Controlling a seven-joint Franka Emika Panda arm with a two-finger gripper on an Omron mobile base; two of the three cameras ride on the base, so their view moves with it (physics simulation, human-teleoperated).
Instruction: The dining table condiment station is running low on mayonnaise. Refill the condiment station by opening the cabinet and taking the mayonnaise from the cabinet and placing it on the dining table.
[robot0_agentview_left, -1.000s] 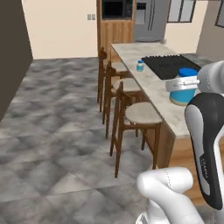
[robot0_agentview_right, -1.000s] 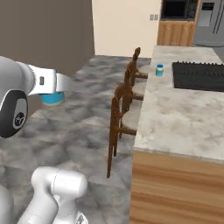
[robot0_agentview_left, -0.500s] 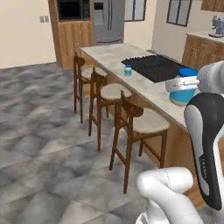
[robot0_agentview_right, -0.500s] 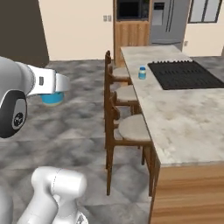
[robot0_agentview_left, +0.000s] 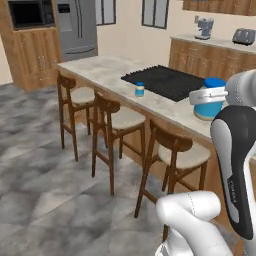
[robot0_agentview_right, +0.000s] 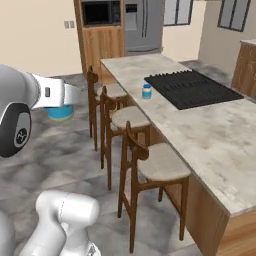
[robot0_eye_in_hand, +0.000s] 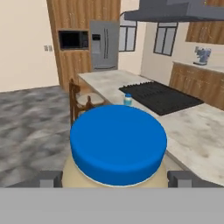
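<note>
Mayonnaise (robot0_eye_in_hand: 118, 146), blue lid and cream body, clamped between the wide-spread jaws of the gripper (robot0_eye_in_hand: 114, 178), carried in the air. Ahead, twin jar (robot0_agentview_left: 140, 89) upright on the dining table (robot0_agentview_right: 210, 135), just beside the black cooktop (robot0_agentview_right: 192, 88). Three wooden stools (robot0_agentview_left: 107, 115) along the near edge.

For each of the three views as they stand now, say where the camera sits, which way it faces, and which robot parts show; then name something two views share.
Left base view: behind the arm's left, facing the dining table; arm at right, holding the mayonnaise.
Right base view: behind its right, facing along the stools; arm at left.
Hand view: on the hand, looking over the held jar's blue lid at the table; gripper tips at bottom.
Shared: the twin jar beside the cooktop.
</note>
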